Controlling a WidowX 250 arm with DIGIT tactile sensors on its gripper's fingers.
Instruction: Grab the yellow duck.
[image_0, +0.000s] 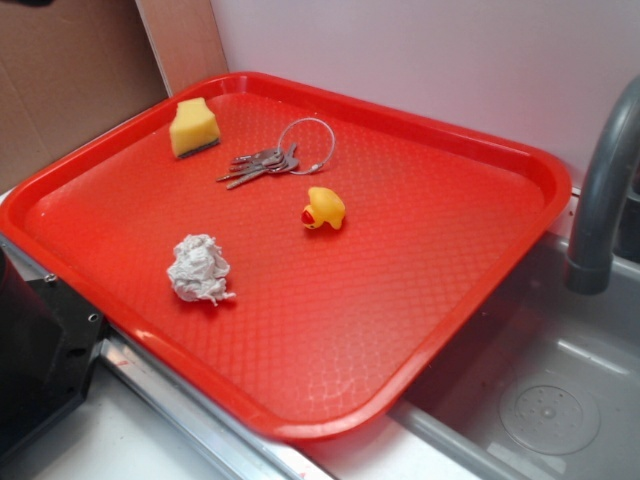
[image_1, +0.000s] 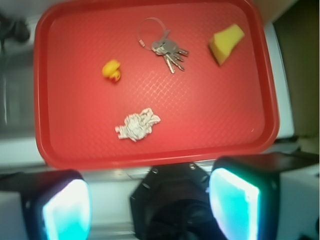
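Note:
The yellow duck (image_0: 324, 208) (image_1: 112, 70), small and rounded with a red-orange beak, sits near the middle of the red tray (image_0: 520, 215) (image_1: 150, 157). My gripper (image_1: 150, 205) hangs high above the tray's near edge, well away from the duck. Its two fingers (image_1: 67, 212), with glowing cyan pads, stand wide apart with nothing between them. In the exterior view the gripper itself is out of frame.
On the tray also lie a yellow sponge (image_0: 194, 127) (image_1: 226, 43), a bunch of keys on a wire ring (image_0: 262, 164) (image_1: 169, 50) and a crumpled paper ball (image_0: 199, 269) (image_1: 137, 125). A grey faucet (image_0: 605, 190) and sink (image_0: 545, 400) are at right; the robot's black base (image_0: 40, 350) stands at left.

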